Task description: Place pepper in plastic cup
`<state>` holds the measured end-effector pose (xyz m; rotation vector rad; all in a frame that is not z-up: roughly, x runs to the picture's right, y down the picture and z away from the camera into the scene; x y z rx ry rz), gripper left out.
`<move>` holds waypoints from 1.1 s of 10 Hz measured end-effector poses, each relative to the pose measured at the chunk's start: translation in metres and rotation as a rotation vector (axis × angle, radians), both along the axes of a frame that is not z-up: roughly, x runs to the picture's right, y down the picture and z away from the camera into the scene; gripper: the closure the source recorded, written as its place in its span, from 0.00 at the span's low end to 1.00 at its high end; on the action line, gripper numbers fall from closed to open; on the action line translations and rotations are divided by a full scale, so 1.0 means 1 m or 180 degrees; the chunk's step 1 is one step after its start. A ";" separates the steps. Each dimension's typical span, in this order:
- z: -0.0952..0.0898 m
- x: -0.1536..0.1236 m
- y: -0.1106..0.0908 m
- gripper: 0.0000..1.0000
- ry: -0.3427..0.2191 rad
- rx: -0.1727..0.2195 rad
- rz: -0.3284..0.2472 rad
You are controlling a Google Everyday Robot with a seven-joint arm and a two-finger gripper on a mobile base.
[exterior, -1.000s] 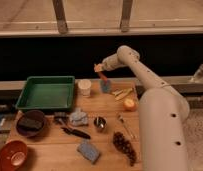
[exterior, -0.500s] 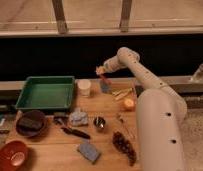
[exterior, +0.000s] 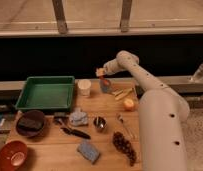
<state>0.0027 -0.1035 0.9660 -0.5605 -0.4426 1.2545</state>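
Observation:
The slim orange-red pepper (exterior: 105, 80) hangs from my gripper (exterior: 101, 74), which is shut on its upper end. It is at the back of the wooden table, right of centre. The pepper's lower tip is at the mouth of the small grey-blue plastic cup (exterior: 105, 87), which stands upright directly below. I cannot tell whether the tip is inside the rim. My white arm reaches in from the right, over the table.
A cream cup (exterior: 84, 87) stands just left of the plastic cup, and a green tray (exterior: 45, 93) further left. Pale yellow sticks (exterior: 122, 93) and an orange fruit (exterior: 129, 104) lie to the right. A metal cup (exterior: 99, 122), grapes (exterior: 124, 145), a sponge (exterior: 89, 150) and bowls (exterior: 31, 122) lie nearer the front.
My gripper has moved down and slightly right with the pepper, bringing it from above and left of the plastic cup to right over its mouth.

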 end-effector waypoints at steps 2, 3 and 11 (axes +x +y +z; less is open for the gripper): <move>0.000 0.000 -0.001 1.00 0.0016 0.0061 0.0049; 0.000 -0.001 -0.003 1.00 0.0012 0.0081 0.0074; 0.010 -0.004 0.000 0.49 0.0018 0.0015 0.0148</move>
